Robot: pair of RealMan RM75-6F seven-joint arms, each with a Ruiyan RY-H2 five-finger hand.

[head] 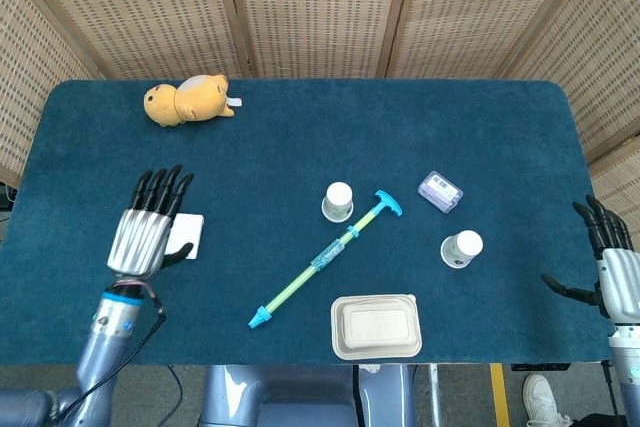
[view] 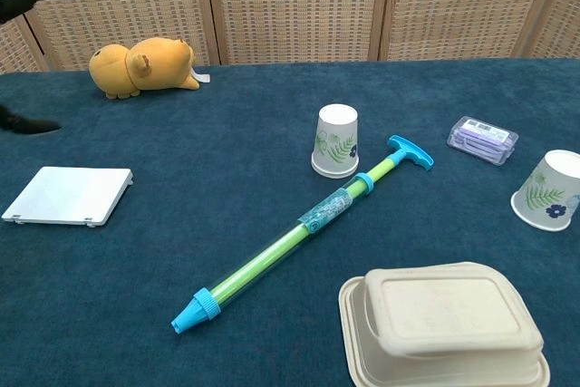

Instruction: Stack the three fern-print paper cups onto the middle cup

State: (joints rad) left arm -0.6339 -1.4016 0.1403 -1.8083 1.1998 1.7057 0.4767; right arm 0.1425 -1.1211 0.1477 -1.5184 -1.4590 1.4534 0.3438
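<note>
A dark blue cloth-covered table (head: 300,137) stands before a folding woven-rattan screen (head: 320,7) that closes off the far side of the scene.

The left hand (head: 148,228) is raised over the table's left side with its fingers spread wide and straight, holding nothing; from the head view it overlaps the white flat box (view: 68,195) lying beneath it (the chest view catches only dark fingertips at its upper left edge). The right hand (head: 612,262) sits off the table's right edge, fingers extended and apart, thumb out to the side, likewise empty.

Two fern-print paper cups are visible, both upside down and well apart from each other. One cup (view: 336,140) stands near the table's centre, just beside the handle end of a green and blue toy water pump (view: 304,234) that runs diagonally toward the near edge. The second cup (view: 546,190) stands toward the right side, near a small clear box of purple contents (view: 483,140).

One beige upside-down takeaway container (view: 449,324) rests at the near edge, right of the pump's tip. One yellow plush animal (view: 140,66) lies on its side at the far left.
</note>
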